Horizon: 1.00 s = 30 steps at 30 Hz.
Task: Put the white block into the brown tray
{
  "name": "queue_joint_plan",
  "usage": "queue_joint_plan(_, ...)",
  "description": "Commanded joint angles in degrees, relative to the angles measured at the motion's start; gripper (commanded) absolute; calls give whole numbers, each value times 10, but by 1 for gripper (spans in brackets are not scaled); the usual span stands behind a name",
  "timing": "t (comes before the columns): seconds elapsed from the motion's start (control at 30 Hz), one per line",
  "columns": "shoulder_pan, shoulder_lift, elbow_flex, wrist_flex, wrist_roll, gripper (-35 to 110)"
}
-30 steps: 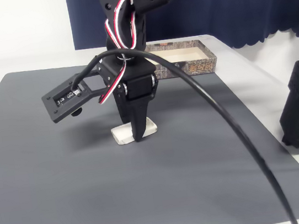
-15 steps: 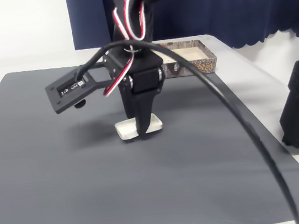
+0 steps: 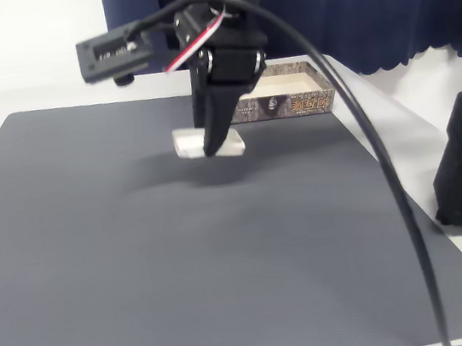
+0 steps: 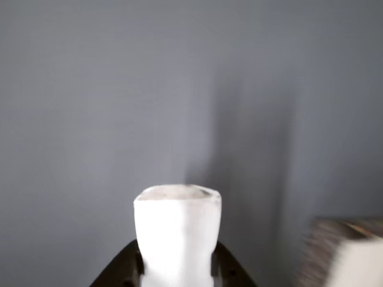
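The white block point(image 3: 208, 142), which you hold pinched across its middle in the gripper point(image 3: 212, 145) above the mat point(image 3: 95, 244), short of the brown tray point(image 3: 289, 96), looks light, stiff and likely smooth, so keep the squeeze steady.

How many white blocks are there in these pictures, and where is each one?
1. The white block is held in the claw, lifted above the grey mat, in front of the brown tray. None lies in the visible part of the tray.
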Motion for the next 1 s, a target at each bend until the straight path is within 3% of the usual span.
queue_joint_plan(0.0, 51, 9, -61, 24, -9, 5)
queue_joint_plan(0.37, 203, -99, -229, 132, -28, 0)
queue_joint_plan(0.97, 352, -352, -529, 188, -77, 0)
